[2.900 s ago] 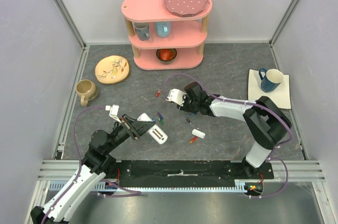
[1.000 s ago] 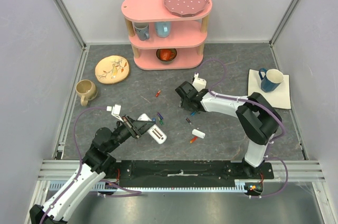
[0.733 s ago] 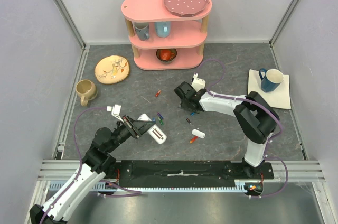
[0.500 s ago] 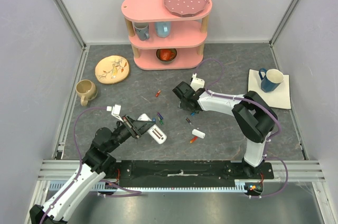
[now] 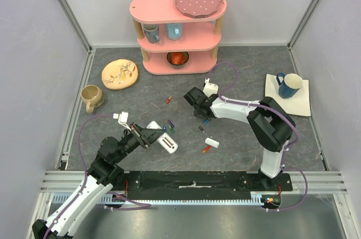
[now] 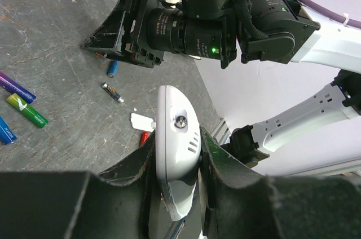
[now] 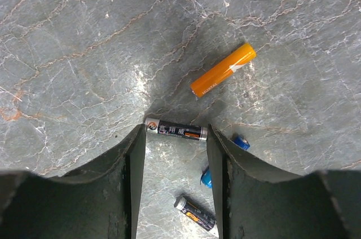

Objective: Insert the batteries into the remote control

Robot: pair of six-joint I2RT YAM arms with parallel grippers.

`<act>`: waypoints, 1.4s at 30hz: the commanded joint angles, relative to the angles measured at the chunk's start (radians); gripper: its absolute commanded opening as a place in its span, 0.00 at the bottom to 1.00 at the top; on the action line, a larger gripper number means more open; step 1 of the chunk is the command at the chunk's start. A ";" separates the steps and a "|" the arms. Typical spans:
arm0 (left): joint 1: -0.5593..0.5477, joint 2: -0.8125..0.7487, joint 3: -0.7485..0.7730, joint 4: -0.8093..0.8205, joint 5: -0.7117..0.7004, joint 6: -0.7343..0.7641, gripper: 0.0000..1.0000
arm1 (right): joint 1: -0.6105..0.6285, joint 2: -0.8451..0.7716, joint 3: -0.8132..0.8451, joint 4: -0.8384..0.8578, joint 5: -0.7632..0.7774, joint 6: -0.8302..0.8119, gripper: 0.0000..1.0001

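Observation:
My left gripper (image 6: pixel 177 136) is shut on the white remote control (image 6: pixel 175 160), held edge-up above the table; from above, the remote (image 5: pixel 168 143) sticks out to the right of it. My right gripper (image 7: pixel 175 132) points down at the table centre, its fingers touching both ends of a dark battery (image 7: pixel 176 129) that lies flat between the tips. Around it lie an orange battery (image 7: pixel 223 70), a blue one (image 7: pixel 241 142) and another dark one (image 7: pixel 194 213). Purple (image 6: pixel 14 87) and green (image 6: pixel 25 109) batteries lie near the remote.
A small white cover piece (image 5: pixel 212 142) and a red battery (image 5: pixel 206 150) lie right of the remote. A pink shelf (image 5: pixel 177 27) with cups stands at the back. A painted plate (image 5: pixel 119 74) and beige mug (image 5: pixel 92 97) sit left; a blue mug (image 5: pixel 289 84) stands right.
My right gripper has turned and its jaws have narrowed onto the dark battery. The left arm and the remote have not moved.

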 commanded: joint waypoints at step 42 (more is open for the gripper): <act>0.007 -0.110 -0.035 -0.117 -0.011 0.079 0.02 | -0.011 -0.089 -0.017 0.148 -0.546 -1.510 0.28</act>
